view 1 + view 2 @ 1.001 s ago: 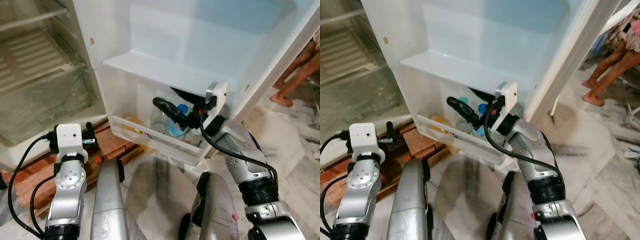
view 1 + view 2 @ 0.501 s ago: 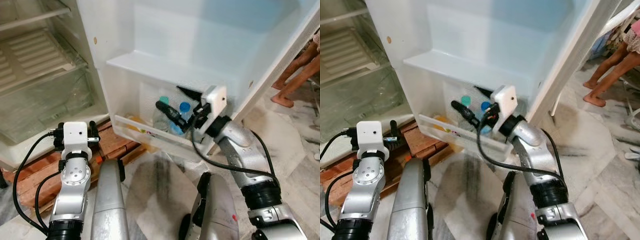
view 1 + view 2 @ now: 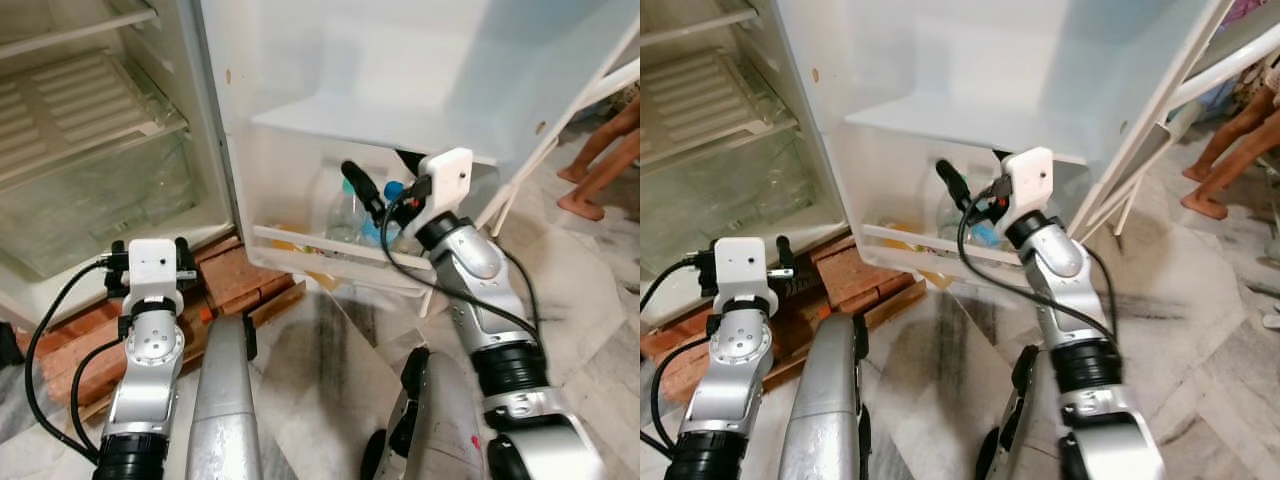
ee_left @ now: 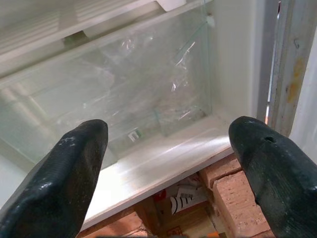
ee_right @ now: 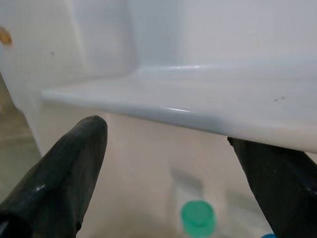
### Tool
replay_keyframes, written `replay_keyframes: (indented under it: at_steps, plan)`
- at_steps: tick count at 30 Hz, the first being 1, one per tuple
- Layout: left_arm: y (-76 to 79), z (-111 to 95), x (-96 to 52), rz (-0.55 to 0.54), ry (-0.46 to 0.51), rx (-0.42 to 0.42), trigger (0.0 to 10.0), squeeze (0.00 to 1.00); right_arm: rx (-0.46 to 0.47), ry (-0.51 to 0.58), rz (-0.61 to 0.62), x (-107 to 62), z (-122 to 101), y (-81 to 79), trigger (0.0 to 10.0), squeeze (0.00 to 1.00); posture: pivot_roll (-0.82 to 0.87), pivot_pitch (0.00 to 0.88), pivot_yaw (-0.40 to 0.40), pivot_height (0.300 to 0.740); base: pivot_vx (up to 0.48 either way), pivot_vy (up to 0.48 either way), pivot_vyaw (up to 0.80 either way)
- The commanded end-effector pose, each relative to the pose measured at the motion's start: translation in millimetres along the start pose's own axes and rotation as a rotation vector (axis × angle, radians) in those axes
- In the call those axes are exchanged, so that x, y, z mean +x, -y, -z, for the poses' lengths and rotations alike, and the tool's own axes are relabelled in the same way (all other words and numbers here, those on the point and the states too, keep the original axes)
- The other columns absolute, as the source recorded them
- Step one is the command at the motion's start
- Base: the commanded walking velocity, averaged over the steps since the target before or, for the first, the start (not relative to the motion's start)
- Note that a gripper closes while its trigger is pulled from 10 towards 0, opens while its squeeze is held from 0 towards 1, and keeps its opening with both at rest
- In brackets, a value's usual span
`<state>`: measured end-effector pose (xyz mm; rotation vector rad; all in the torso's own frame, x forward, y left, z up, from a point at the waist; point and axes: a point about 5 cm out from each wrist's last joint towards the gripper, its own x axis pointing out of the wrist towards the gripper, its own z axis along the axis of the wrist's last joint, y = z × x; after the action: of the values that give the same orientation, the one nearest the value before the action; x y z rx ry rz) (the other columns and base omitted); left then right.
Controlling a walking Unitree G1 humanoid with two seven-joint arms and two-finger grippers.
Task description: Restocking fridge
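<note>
Bottles sit in the lower door bin of the open fridge door: a clear bottle with a green cap and a blue-capped bottle beside it, just ahead of and below the right gripper. Something yellow lies low in the same bin, further off to the gripper's left; too hidden to identify.

Right gripper: fingers spread wide, nothing between them, poised at the bin mouth just under the door shelf above. Right wrist view looks along both fingers at the shelf edge with the green cap between and below them. Gripper is not touching either bottle as far as I can tell.

Left gripper: fingers wide apart, empty, held low, pointing at the glass crisper drawer at the bottom of the fridge body. Bricks under the fridge sit just below it.

Progress, my read: at least two bottles already stocked in the door bin, both grippers empty, so a placement looks finished. Main shelves inside look bare, so plenty of room left. No further stock visible to pick up. A person's legs stand past the door, well off to the right gripper's far side.
</note>
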<state>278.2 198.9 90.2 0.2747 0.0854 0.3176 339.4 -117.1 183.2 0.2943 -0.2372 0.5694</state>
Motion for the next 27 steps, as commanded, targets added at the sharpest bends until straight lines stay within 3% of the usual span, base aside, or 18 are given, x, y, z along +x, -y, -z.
replay_keyframes:
  at_steps: [1, 3, 7, 12, 15, 16, 17, 18, 21, 22, 25, 27]
  plan:
    - [3.2, 3, -0.2, 0.008, -0.009, 0.006, 10.0, 0.0, 0.107, 0.131, -0.229, 0.3, -38, -20.0, 10.0, 0.0, 0.12, 0.019, -0.021, 0.491, 0.0, 0.0, 0.0]
    - [5.2, 2, 0.5, 0.013, -0.006, 0.006, 10.0, 0.0, 0.099, 0.075, -0.358, -5.6, -32, -33.7, 10.0, 0.0, 0.11, 0.017, -0.022, 0.491, 0.0, 0.0, 0.0]
    - [6.9, 1, 1.4, 0.016, -0.002, 0.001, 10.0, 0.0, 0.074, -0.007, -0.492, -16.0, -21, -46.5, 10.0, 0.0, 0.11, 0.015, -0.022, 0.491, 0.0, 0.0, 0.0]
    - [8.1, 1, 2.0, 0.017, -0.002, 0.003, 10.0, 0.0, 0.031, -0.068, -0.54, -22.5, -14, -49.8, 10.0, 0.0, 0.11, 0.01, -0.027, 0.491, 0.0, 0.0, 0.0]
    - [8.5, 2, 1.8, 0.016, -0.008, 0.0, 10.0, 0.0, -0.249, -0.33, -0.465, -38.6, 19, -28.6, 10.0, 0.0, 0.11, 0.006, -0.032, 0.491, 0.0, 0.0, 0.0]
    - [8.7, 2, 1.9, 0.016, -0.008, -0.001, 10.0, 0.0, -0.276, -0.369, -0.445, -41.9, 23, -24.0, 10.0, 0.0, 0.11, 0.006, -0.032, 0.491, 0.0, 0.0, 0.0]
    - [8.7, 2, 1.9, 0.016, -0.008, -0.001, 10.0, 0.0, -0.276, -0.369, -0.445, -41.9, 23, -24.0, 10.0, 0.0, 0.11, 0.006, -0.032, 0.491, 0.0, 0.0, 0.0]
    - [9.4, 2, 1.9, 0.019, -0.009, -0.002, 10.0, 0.0, -0.26, -0.45, -0.423, -51.8, 32, -17.6, 10.0, 0.0, 0.1, 0.005, -0.033, 0.491, 0.0, 0.0, 0.0]
    - [10.6, 3, 1.9, 0.024, -0.011, -0.003, 10.0, 0.0, -0.26, -0.532, -0.497, -68.9, 39, -19.3, 10.0, 0.0, 0.1, 0.005, -0.032, 0.491, 0.0, 0.0, 0.0]
    - [11.3, 3, 2.2, 0.027, -0.012, -0.003, 10.0, 0.0, -0.22, -0.552, -0.554, -77.1, 39, -24.9, 10.0, 0.0, 0.1, 0.004, -0.029, 0.491, 0.0, 0.0, 0.0]
    - [12.4, 3, 3.0, 0.034, -0.01, -0.005, 10.0, 0.0, -0.191, -0.46, -0.628, -81.0, 29, -36.7, 10.0, 0.0, 0.09, 0.003, -0.025, 0.491, 0.0, 0.0, 0.0]
    - [12.3, 1, 4.0, 0.036, -0.003, -0.013, 10.0, 0.0, -0.189, -0.349, -0.546, -74.7, 19, -36.4, 10.0, 0.0, 0.09, 0.002, -0.023, 0.491, 0.0, 0.0, 0.0]
